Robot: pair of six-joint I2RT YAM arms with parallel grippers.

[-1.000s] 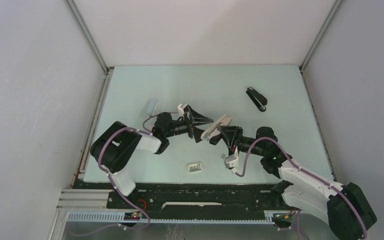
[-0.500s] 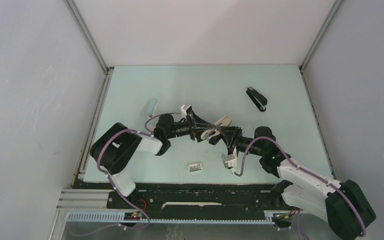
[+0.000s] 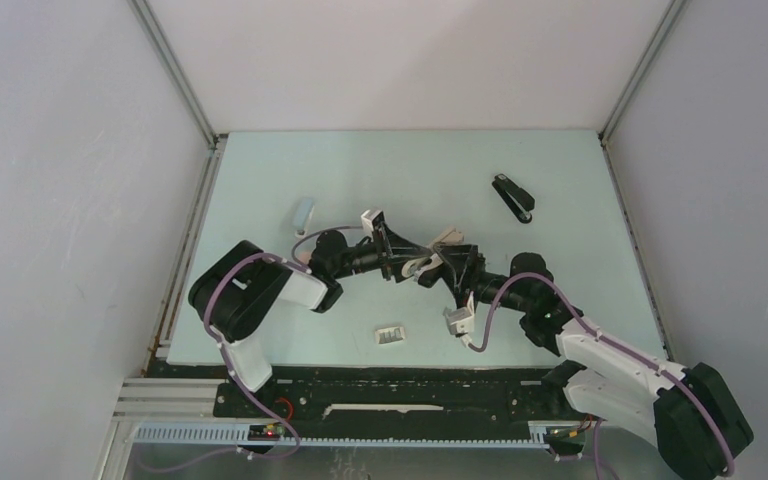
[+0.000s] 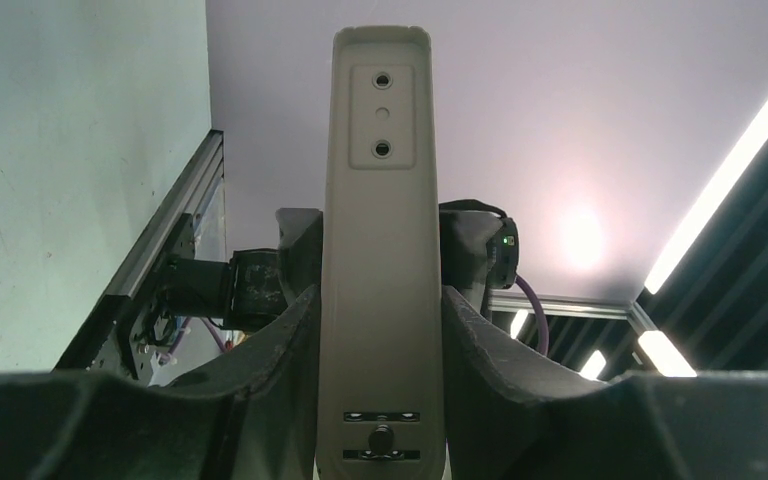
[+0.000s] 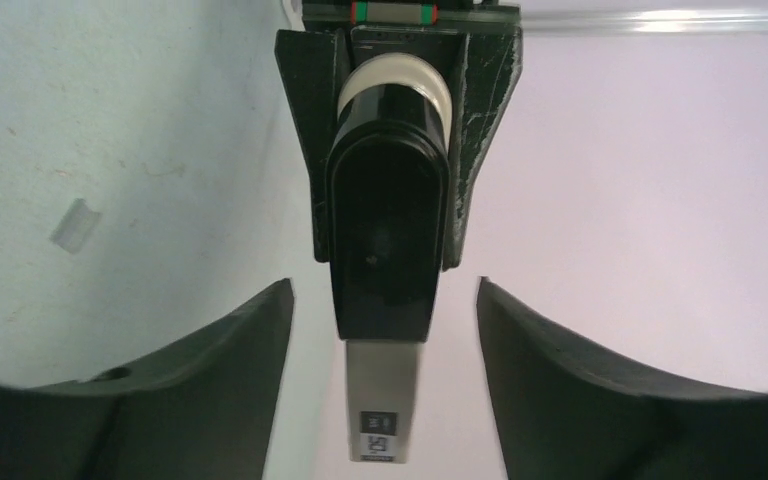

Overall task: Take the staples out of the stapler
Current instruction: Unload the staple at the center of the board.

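Top external: two staplers (image 3: 513,198) (image 3: 446,241), beige stapler (image 4: 380,250) tight between left fingers (image 4: 260,370); right fingers (image 5: 220,380) apart.

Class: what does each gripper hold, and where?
Left gripper clamps the beige stapler by its long sides; right gripper stands open around it, holding nothing.

The long cream plastic stapler (image 4: 380,200) inside the left claw (image 4: 380,300) looks smooth and dull, not shiny. This claw's dark fingers (image 4: 260,360) are matt and a little rough. Left of that claw, the pale green table top (image 4: 60,150) is matt with faint scratches. Just ahead of the right claw (image 5: 382,285), a black rounded plastic part (image 5: 385,230) is smooth with a soft shine. A small paper sticker (image 5: 380,445) shows between this claw's fingers.
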